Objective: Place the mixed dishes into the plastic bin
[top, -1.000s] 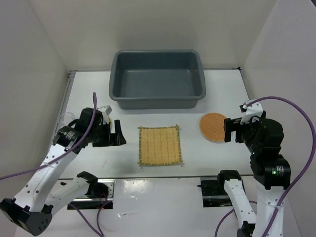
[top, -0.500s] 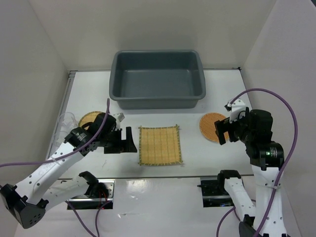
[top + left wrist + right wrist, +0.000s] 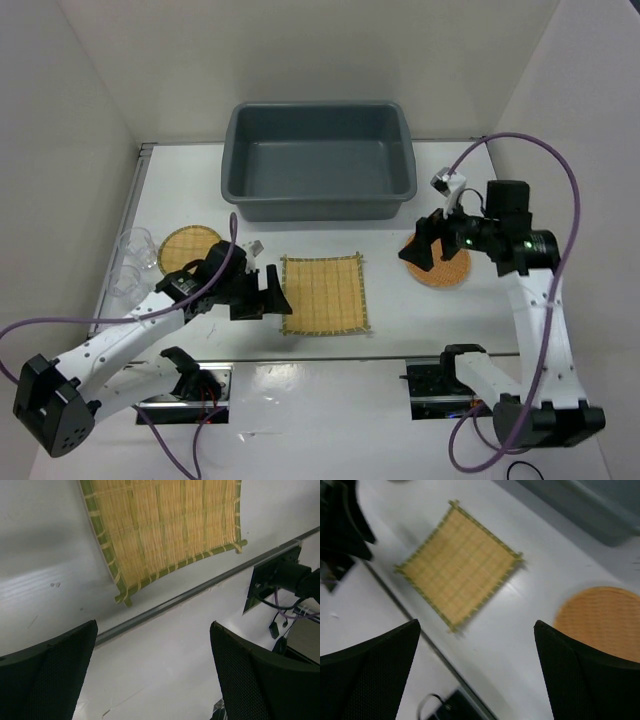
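The square yellow woven mat point(image 3: 322, 293) lies flat at the front middle of the table. It shows in the left wrist view point(image 3: 165, 530) and the right wrist view point(image 3: 457, 565). One orange woven disc point(image 3: 190, 248) lies at the left. The other disc point(image 3: 446, 272) lies at the right, partly under my right gripper, and shows in the right wrist view point(image 3: 600, 620). Two clear cups point(image 3: 135, 248) stand at the far left. The dark grey bin point(image 3: 318, 207) stands at the back with nothing in it. My left gripper point(image 3: 268, 292) point(image 3: 152, 630) is open at the mat's left edge. My right gripper point(image 3: 425, 245) point(image 3: 476, 625) is open above the right disc's left edge.
A metal seam point(image 3: 190, 592) runs along the table's front just below the mat. Black mounting plates with cables point(image 3: 435, 378) sit at the near edge. White walls enclose the left, right and back sides.
My left gripper has moved right to the mat's left edge, uncovering the left disc and cups. My right gripper has swung left over the right disc. Both stay open.
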{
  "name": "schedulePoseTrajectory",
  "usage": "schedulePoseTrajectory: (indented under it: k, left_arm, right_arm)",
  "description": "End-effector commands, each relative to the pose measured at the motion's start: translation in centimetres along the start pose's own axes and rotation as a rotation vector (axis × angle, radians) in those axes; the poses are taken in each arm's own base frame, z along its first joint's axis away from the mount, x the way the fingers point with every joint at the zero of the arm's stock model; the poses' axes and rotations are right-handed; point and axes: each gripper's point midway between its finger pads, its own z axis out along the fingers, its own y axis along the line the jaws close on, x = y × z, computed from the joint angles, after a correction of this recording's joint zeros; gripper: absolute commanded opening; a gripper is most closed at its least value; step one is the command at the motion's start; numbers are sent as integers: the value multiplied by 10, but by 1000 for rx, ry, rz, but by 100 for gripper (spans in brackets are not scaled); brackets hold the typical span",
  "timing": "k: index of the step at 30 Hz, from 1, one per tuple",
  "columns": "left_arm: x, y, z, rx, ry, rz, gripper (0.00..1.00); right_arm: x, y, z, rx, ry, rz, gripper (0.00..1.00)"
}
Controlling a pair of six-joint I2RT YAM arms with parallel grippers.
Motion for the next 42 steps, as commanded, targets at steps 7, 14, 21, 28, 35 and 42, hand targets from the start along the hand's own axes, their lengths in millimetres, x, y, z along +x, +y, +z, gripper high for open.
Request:
schedulePoseTrajectory:
  k: [7, 14, 21, 28, 35, 42]
  left_arm:
    - [-21, 6, 34, -3, -84, -69, 99]
    - [-20, 18, 57, -41, -66, -144, 99]
    - [-24, 29, 72, -103, -54, -179, 99]
    - [-19, 38, 65, -87, -89, -244, 99]
    - [-11, 48, 64, -77, -90, -296, 99]
    - [-25, 44, 78, -86, -83, -289, 99]
  right_arm:
    - [62, 39, 69, -322, 18, 682, 98]
    - [88, -5, 96, -69, 64, 853, 98]
    - [103, -4, 119, -71, 164, 1059, 97]
    - [122, 8, 140, -67, 275, 1145, 94]
    - [140, 0, 166, 45, 304, 1105, 94]
    - [158, -4, 196, 138, 364, 1042, 94]
